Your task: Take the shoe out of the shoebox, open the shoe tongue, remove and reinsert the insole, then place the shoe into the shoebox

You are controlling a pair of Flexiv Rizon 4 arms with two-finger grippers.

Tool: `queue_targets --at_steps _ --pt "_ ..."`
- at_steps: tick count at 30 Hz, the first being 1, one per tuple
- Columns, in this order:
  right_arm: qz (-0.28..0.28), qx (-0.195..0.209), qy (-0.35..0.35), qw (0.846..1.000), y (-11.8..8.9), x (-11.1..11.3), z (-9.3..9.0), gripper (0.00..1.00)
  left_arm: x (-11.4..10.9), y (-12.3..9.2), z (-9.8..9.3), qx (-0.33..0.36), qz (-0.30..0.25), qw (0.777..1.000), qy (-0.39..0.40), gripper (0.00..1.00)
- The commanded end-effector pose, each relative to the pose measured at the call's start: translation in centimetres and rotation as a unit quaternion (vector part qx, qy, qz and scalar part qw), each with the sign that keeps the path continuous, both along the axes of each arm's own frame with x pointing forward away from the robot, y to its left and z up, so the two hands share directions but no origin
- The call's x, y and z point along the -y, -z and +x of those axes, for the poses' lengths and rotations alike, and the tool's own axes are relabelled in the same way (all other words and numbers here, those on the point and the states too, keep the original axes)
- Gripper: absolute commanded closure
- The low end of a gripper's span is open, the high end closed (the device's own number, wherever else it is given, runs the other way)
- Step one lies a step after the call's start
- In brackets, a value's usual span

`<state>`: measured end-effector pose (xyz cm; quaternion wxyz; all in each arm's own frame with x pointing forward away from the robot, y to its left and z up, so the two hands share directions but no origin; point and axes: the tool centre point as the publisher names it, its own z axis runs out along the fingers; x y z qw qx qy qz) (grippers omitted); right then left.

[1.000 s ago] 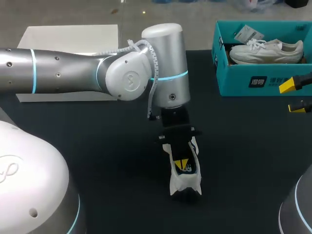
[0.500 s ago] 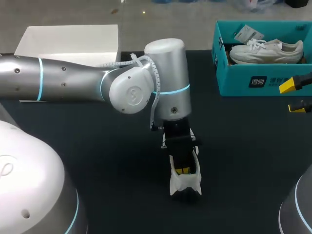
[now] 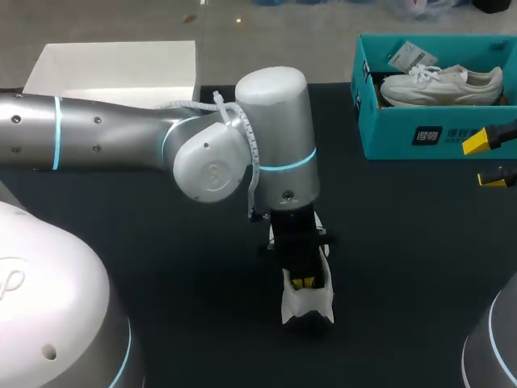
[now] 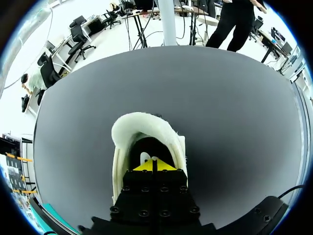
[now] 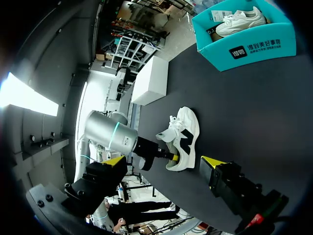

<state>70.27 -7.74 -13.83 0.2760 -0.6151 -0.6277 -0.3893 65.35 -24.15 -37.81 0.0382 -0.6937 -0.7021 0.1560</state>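
Left gripper (image 3: 304, 282) is sitting down inside the shoe (image 3: 307, 304), yellow tips pressed together. Whether they're nipping anything thin, hard to say. The shoe is resting on the table (image 3: 420, 267) around those fingers. Right gripper (image 3: 487, 158) is hanging splayed wide just beside the shoebox (image 3: 420, 139) — a second shoe (image 3: 440, 83) lying inside.

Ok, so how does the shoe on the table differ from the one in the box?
The loose shoe sits on the black table, left gripper down inside its opening; the boxed shoe lies untouched in the teal shoebox. The loose shoe has black side markings; the boxed shoe looks all white. Both are pale lace-up sneakers.
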Motion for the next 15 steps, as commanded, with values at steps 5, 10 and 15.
queue_targets --at_steps 5,10,15 --pt "-0.001 0.000 0.000 1.000 0.0 0.0 0.0 0.00 1.5 2.3 -0.7 0.029 0.034 0.999 0.011 1.00" --pt "-0.001 0.000 0.000 1.000 0.0 0.0 0.0 0.00 1.9 3.8 -0.7 0.045 0.048 0.998 0.015 1.00" --pt "-0.001 0.000 0.000 1.000 0.0 0.0 0.0 0.00 1.8 4.9 -0.7 0.046 0.044 0.998 0.014 1.00"
